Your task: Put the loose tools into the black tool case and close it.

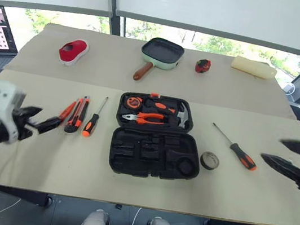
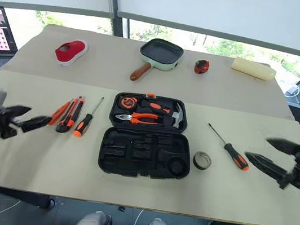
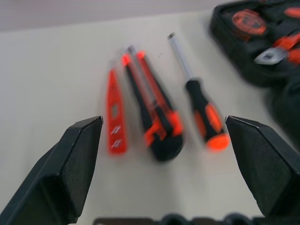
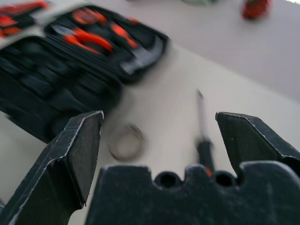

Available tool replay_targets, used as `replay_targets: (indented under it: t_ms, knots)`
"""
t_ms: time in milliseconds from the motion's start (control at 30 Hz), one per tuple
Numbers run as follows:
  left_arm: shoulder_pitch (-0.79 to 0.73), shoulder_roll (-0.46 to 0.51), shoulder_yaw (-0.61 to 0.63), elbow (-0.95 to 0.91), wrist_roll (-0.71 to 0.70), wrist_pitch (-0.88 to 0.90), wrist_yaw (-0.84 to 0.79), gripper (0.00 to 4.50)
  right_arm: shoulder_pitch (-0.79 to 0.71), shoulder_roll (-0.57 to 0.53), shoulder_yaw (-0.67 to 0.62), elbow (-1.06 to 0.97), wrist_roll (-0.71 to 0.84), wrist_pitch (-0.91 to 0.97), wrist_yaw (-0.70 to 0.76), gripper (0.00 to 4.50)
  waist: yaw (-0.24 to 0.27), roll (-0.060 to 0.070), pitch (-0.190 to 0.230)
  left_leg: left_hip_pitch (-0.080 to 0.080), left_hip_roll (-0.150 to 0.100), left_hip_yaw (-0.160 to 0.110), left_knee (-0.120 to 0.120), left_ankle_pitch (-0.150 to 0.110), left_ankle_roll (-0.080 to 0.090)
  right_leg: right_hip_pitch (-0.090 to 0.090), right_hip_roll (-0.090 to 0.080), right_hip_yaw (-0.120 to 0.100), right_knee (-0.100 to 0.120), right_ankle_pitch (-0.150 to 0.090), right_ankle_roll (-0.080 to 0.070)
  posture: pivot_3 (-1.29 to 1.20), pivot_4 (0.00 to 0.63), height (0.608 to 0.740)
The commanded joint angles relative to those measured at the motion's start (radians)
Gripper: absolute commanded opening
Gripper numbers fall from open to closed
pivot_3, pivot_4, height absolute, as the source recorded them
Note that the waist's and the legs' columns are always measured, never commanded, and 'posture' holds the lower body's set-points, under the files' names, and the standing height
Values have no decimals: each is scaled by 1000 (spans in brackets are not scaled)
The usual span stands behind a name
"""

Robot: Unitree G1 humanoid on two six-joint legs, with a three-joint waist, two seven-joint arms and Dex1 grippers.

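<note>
Tool case (image 1: 156, 136) open flat at desk (image 1: 35, 151) centre, near half slots vacant. Left gripper (image 1: 39, 119) jaws apart, empty, just beside three loose tools (image 1: 78, 114) lying left of case, long axes running away from robot, handles nearest. Right gripper (image 2: 273, 156) jaws apart, empty; screwdriver (image 2: 230, 148) and tape roll (image 2: 202, 160) lie between it and case. Right wrist view blurred.
</note>
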Motion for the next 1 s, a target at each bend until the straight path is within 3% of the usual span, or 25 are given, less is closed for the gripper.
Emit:
replay_targets:
  t_ms: [33,133,267,567,1000]
  knots:
    - [-88,6,-95,-10,5,114,54,4500,-71,-8,34,-135,111,59,-72,4477,-2,-1,0,0,0,0,0,0,0,0,0,0,0,0,0,0,150,740]
    - [-237,-58,-215,50,39,212,118,4500,-144,10,130,-226,176,71,-116,4477,4,-2,1,-2,-1,-1,0,-1,-1,0,0,0,0,0,0,0,150,740]
    - [-314,-90,-307,85,98,206,141,4500,-150,43,180,-253,189,51,-128,4477,11,-6,2,-4,-1,-3,1,-1,-1,0,0,-3,-1,0,0,0,150,740]
    - [-337,-145,-428,66,194,151,146,4500,-119,91,231,-306,183,26,-167,4477,10,-6,2,-8,-2,-5,4,-1,0,-2,-1,-3,0,0,0,0,150,740]
    - [-357,-254,-468,90,258,164,157,4500,-82,105,237,-360,205,19,-198,4477,10,-6,2,-8,-2,-7,6,-1,0,-1,-1,-5,1,0,0,0,150,740]
